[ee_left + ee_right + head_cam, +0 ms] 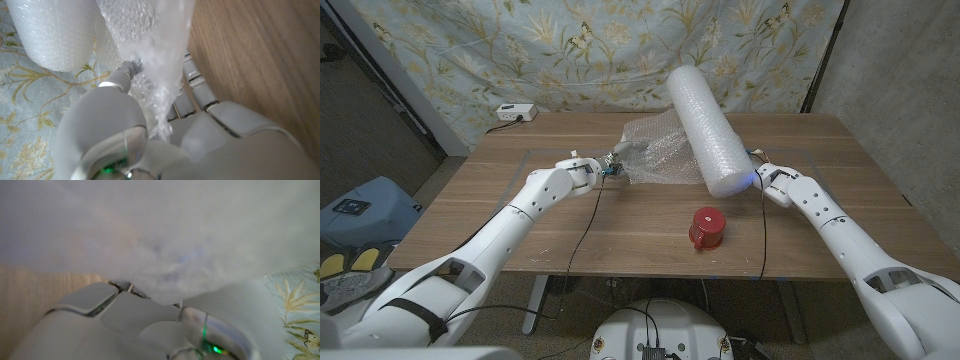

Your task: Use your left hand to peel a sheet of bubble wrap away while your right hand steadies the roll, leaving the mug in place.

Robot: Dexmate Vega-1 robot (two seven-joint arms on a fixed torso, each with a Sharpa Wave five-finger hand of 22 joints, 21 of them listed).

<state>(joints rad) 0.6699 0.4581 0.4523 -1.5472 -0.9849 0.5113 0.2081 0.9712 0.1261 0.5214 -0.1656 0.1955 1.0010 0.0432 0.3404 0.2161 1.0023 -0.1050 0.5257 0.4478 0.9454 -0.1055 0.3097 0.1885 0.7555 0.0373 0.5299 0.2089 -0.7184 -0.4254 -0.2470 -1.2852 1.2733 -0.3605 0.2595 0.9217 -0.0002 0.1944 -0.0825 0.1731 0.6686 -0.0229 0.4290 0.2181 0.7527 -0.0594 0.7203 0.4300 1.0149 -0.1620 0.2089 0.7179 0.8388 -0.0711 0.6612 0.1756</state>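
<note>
A large roll of bubble wrap (pixel 708 120) is held up at an angle above the wooden table (pixel 620 225), its near end toward my right hand (pixel 767 180), which grips that end. A loose sheet of bubble wrap (pixel 655 150) spreads from the roll toward my left hand (pixel 605 166), which pinches the sheet's edge. In the left wrist view the sheet (pixel 155 55) runs between the fingers (pixel 125 70) of my left hand, with the roll (pixel 50 30) beyond. The right wrist view is blurred white roll (pixel 160 235) close against my right hand (pixel 150 320). A red mug (pixel 706 229) stands upside down in front of the roll.
A white power strip (pixel 515 113) lies at the table's back left corner. A floral curtain (pixel 600 45) hangs behind the table. Black cables (pixel 588 225) run along both arms over the table. Blue bags (pixel 360 210) sit on the floor at the left.
</note>
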